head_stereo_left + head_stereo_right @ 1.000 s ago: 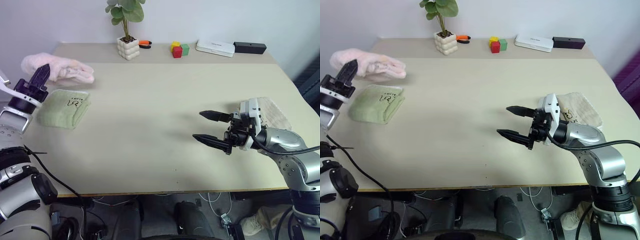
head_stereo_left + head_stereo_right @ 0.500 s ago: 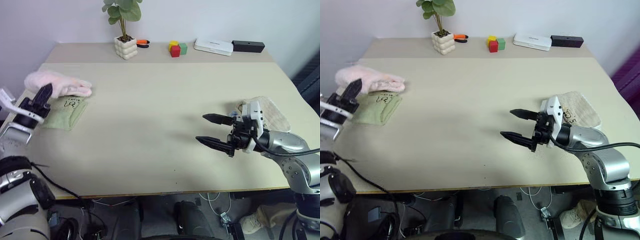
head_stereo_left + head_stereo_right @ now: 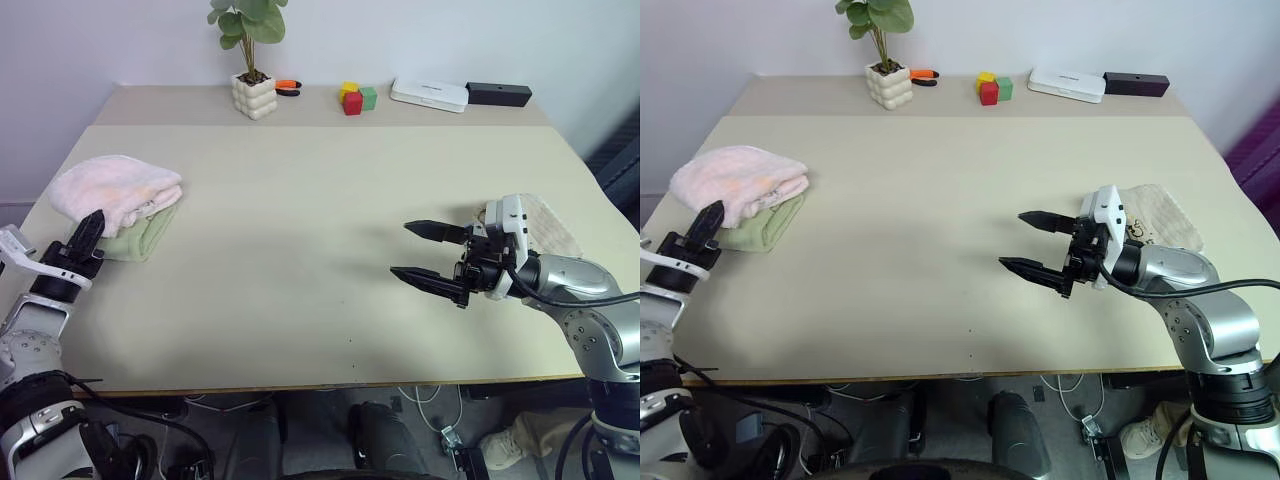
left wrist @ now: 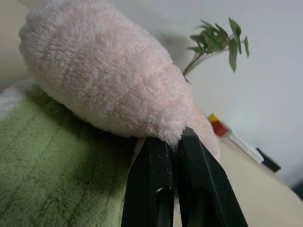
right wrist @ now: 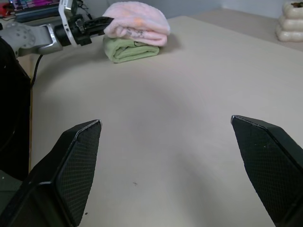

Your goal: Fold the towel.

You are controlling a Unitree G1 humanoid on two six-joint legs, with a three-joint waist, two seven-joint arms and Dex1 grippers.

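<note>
The towel (image 3: 118, 187), pale pink and fluffy, lies in a folded bundle on top of a light green towel (image 3: 140, 238) at the table's left side. My left gripper (image 3: 95, 218) sits low at the bundle's near-left edge, shut, with its tips sunk into the pink pile (image 4: 109, 85). Far to the right, my right gripper (image 3: 400, 249) hovers above the bare tabletop, open, nothing between its fingers (image 5: 71, 175). In the right wrist view the two stacked towels (image 5: 137, 23) and the left gripper show across the table.
A beige towel (image 3: 548, 225) lies behind my right gripper near the table's right edge. Along the back edge stand a potted plant (image 3: 252, 60), coloured blocks (image 3: 355, 98), a white box (image 3: 430, 95) and a black box (image 3: 500, 95). The table (image 3: 300, 200) is bare in the middle.
My left gripper has come down and back toward the table's near-left corner. The pink towel came with it and now rests on the green towel. The right arm kept still.
</note>
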